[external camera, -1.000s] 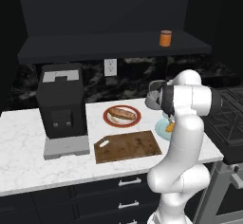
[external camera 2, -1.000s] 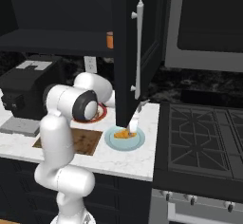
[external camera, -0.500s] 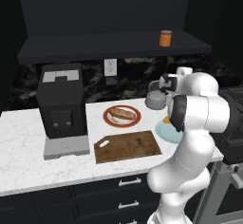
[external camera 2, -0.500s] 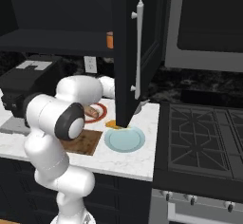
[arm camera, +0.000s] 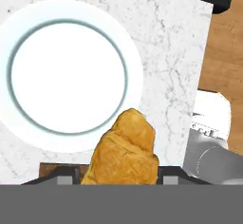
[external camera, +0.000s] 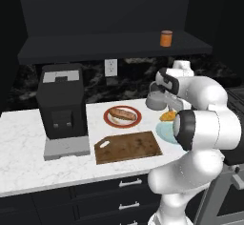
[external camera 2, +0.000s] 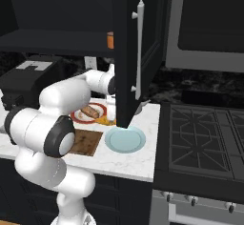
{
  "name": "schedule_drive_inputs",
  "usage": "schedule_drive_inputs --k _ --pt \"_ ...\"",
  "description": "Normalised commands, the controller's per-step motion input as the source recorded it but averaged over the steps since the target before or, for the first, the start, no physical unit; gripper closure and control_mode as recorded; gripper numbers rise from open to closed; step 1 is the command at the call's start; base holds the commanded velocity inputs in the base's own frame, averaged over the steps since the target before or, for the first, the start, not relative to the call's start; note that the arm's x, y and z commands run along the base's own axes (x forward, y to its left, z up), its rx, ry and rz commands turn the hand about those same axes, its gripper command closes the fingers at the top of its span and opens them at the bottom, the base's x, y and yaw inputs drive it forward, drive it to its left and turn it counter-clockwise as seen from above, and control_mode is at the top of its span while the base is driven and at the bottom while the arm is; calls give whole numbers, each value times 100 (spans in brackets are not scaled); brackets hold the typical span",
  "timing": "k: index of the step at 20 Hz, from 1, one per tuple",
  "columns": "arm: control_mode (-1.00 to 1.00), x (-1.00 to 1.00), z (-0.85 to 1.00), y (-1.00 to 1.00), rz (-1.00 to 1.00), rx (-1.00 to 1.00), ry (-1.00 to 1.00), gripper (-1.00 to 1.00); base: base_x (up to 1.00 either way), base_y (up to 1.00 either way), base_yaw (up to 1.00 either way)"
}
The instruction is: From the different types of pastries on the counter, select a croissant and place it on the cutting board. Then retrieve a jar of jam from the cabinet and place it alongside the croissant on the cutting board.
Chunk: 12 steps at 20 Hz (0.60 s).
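Two pastries are on record in the left base view: the croissant, golden-orange, sits raised just above the pale blue plate at the arm's wrist, and the long brown bun lies on the red-rimmed plate. The cutting board lies bare on the white marble counter, in front of the red-rimmed plate and beside the black coffee machine. The jar of jam stands on the open shelf of the dark cabinet. A grey kettle stands behind the wrist.

Right base view – the open cabinet door hangs in front of the hand and hides it. The pale blue plate is empty below the door's lower edge. The bun's plate and a corner of the board show behind the white arm. A stove adjoins the counter on the right.

Hand view – the gripper is clamped on the croissant, its jaws closed against the pastry's sides. The croissant is lifted clear of the plate, which lies empty on the marble beneath
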Motion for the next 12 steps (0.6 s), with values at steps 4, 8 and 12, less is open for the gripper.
schedule_drive_inputs --k 4,8,12 --pt "-100 -23 0 55 0 -2 7 100 0 0 0" --pt "-100 -12 0 46 1 -2 0 100 0 0 0" --pt "-100 -51 -2 25 5 0 -4 100 0 0 0"
